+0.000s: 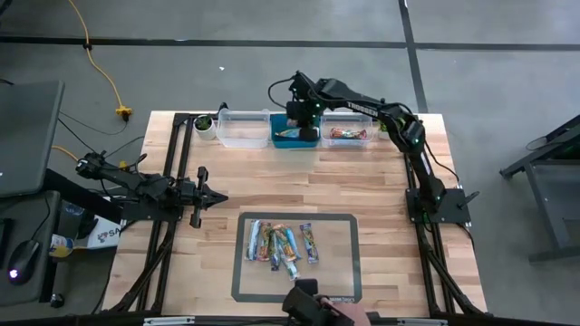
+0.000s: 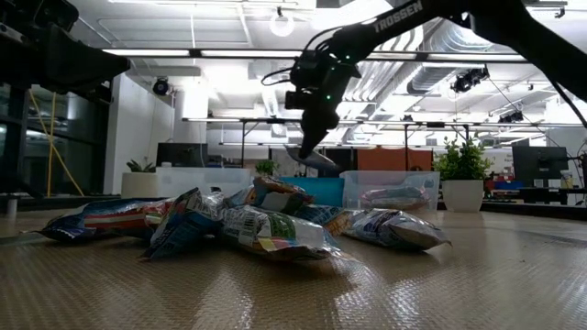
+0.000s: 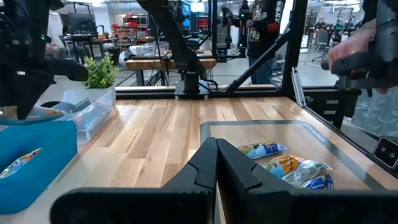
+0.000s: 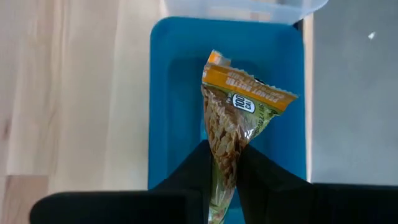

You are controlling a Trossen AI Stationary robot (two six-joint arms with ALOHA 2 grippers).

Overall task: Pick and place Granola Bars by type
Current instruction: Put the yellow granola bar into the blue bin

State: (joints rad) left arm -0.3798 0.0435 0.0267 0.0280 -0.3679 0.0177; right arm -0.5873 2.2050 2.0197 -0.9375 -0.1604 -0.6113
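Blue bin (image 4: 174,93): far table edge, between two clear bins; its right part hidden behind the right gripper (image 4: 222,163).
Right gripper: above the blue bin, fingers clamped on one granola bar (image 4: 233,118).
Held bar: long axis in line with the fingers, orange end pointing away; gripped end hidden.
Left gripper (image 3: 216,163): fingers together, idle at table's left.
Remaining bars (image 1: 281,243): heaped on the grey-framed mat; types hard to tell.

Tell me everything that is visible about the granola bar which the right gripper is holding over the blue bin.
The granola bar is a slim packet in a shiny wrapper, partly clear so the oat-coloured contents show, with an orange band and a crimped seal at its far end. The right gripper is shut on its near end, one dark finger on each side. The bar hangs above the open blue bin, pointing out from the fingers. Nothing else touches it; it is not yet inside the bin.
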